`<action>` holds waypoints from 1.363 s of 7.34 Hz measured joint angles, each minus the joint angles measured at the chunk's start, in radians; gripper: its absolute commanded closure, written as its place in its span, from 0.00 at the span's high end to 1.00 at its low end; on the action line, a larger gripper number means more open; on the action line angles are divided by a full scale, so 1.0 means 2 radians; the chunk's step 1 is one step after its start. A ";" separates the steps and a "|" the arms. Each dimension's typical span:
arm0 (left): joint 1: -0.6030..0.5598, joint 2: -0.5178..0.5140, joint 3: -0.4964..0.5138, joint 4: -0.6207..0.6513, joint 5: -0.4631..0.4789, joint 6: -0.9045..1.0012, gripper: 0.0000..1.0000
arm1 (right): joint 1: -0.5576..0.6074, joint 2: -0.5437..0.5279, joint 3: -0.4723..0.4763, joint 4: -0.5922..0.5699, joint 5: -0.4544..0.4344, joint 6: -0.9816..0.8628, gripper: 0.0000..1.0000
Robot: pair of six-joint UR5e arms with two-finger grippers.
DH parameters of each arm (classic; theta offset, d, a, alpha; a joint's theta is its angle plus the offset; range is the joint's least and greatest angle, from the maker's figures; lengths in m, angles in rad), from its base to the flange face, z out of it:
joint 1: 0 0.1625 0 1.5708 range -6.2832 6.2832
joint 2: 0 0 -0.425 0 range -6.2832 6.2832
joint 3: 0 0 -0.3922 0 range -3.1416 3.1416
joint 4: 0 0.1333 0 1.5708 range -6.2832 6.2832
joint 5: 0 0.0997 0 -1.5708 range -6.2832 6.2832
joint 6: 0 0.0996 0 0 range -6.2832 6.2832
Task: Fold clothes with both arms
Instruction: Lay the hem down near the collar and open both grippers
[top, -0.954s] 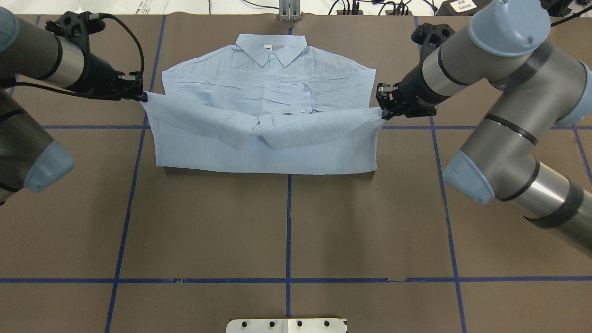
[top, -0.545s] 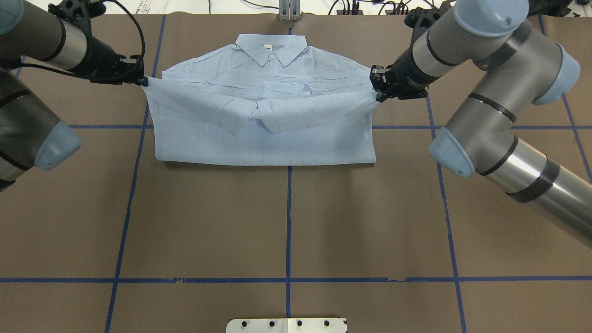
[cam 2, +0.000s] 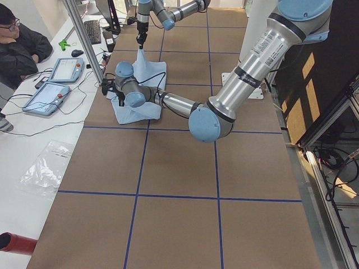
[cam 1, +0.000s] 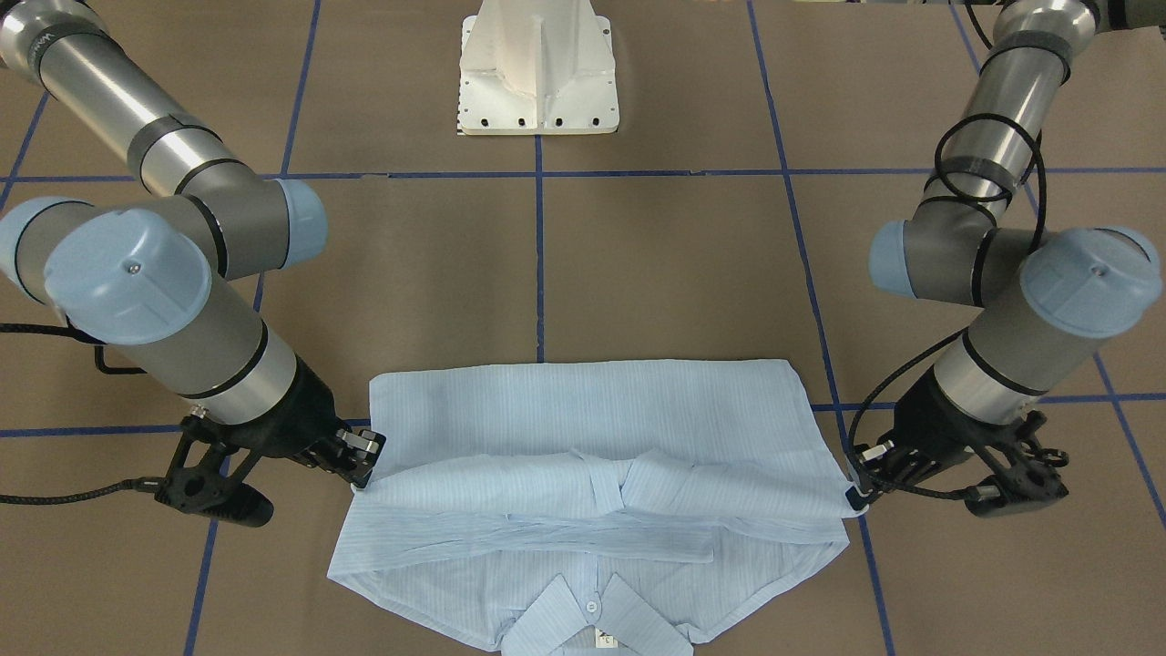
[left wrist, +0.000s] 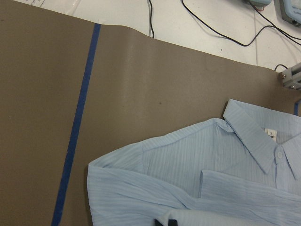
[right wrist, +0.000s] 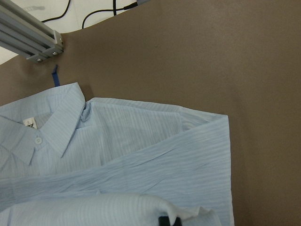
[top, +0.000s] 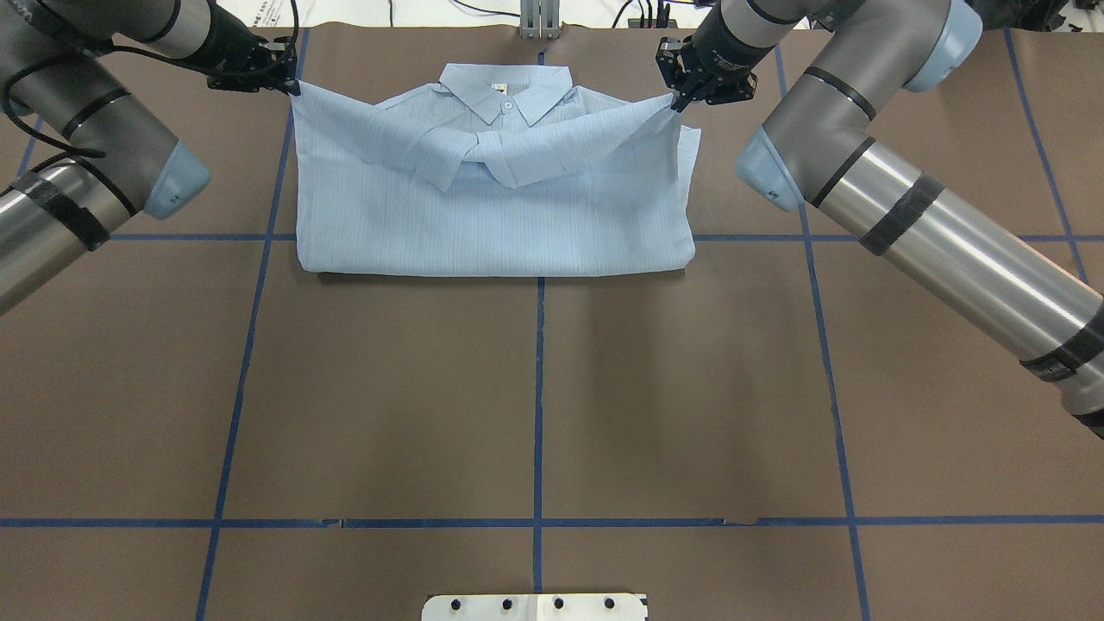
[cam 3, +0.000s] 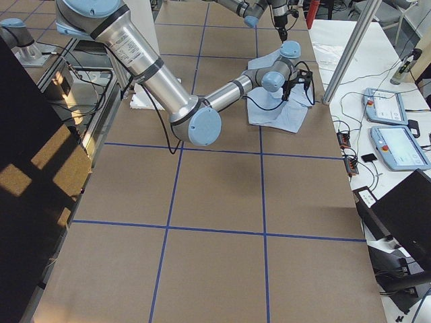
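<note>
Both the left hand point(top: 289, 84) and right hand point(top: 675, 101) are pinching the shirt point(top: 492, 220) by its lifted corners, the collar point(top: 506, 90) lying midway between them.

Pale blue shirt point(top: 492, 216), finely striped, white buttons point(top: 508, 105); brown table point(top: 388, 397) gridded with blue tape point(top: 537, 414); grey-silver arms point(top: 940, 241), light blue caps point(top: 177, 177).

Both arms stretch far forward, elbows bowed outward. The left arm point(top: 86, 129) runs up its own side and its wrist turns inward, with the left gripper point(top: 291, 85) pinched closed on one raised corner of the shirt point(top: 492, 216). The right arm point(top: 906, 216) mirrors the pose – the right gripper point(top: 675, 99) points down, clamped on the opposite corner.
</note>
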 measured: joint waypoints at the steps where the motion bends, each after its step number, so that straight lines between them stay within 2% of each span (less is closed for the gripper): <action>1: 0.000 -0.014 0.033 -0.020 0.005 0.000 0.00 | 0.001 0.006 -0.024 0.013 0.000 0.000 0.00; 3: 0.002 -0.031 0.064 -0.036 0.019 -0.002 0.00 | 0.004 0.010 -0.047 0.021 0.000 -0.004 0.00; 8: 0.027 -0.041 0.070 -0.044 0.044 -0.042 0.02 | 0.013 0.017 -0.066 0.022 0.000 -0.028 0.00; 9: 0.027 -0.040 0.069 -0.044 0.044 -0.043 0.99 | 0.011 0.020 -0.066 0.022 0.000 -0.028 0.99; 10: 0.025 -0.039 0.068 -0.045 0.045 -0.043 1.00 | 0.010 0.021 -0.066 0.023 -0.002 -0.028 1.00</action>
